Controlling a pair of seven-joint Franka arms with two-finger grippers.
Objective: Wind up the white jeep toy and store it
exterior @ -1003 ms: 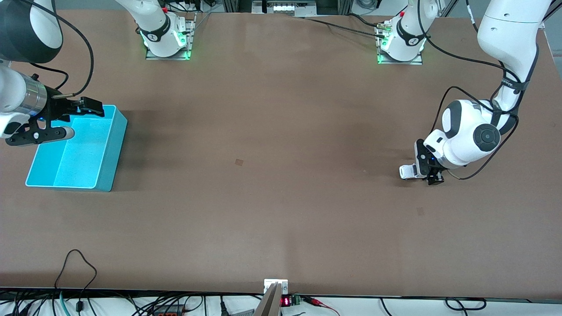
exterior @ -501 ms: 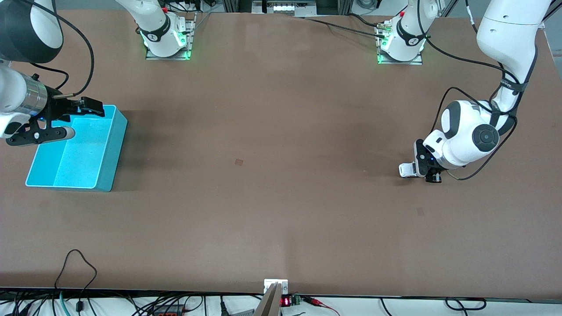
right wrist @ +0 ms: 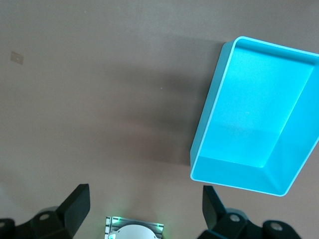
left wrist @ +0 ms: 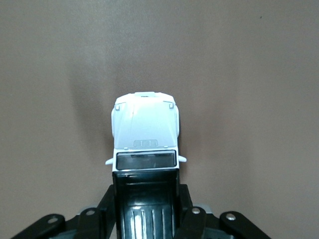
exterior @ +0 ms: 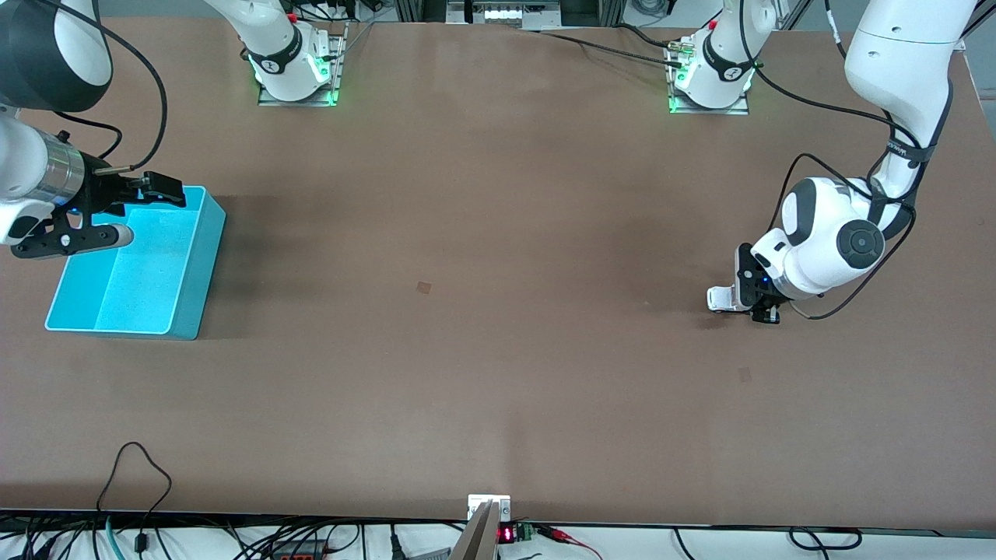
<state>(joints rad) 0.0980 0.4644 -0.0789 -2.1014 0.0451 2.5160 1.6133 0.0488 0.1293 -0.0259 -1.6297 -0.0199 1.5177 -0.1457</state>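
The white jeep toy [exterior: 720,299] sits on the brown table near the left arm's end. My left gripper [exterior: 756,302] is down at the table and shut on the jeep's black roof section. In the left wrist view the jeep [left wrist: 144,130] shows its white hood ahead of my left gripper [left wrist: 145,201], with a black finger [left wrist: 105,206] on each side of the roof. My right gripper [exterior: 134,214] is open and empty, held over the end of the turquoise bin [exterior: 208,260] that is farther from the front camera. It waits there. The right wrist view shows my right gripper [right wrist: 145,201] open and the bin [right wrist: 208,122] empty.
The two arm bases [exterior: 294,71] stand along the table edge farthest from the front camera. A small dark patch [exterior: 423,287] marks the table's middle. Cables and a small device [exterior: 490,509] lie along the edge nearest the front camera.
My left gripper has closed on the jeep. The right arm has not moved.
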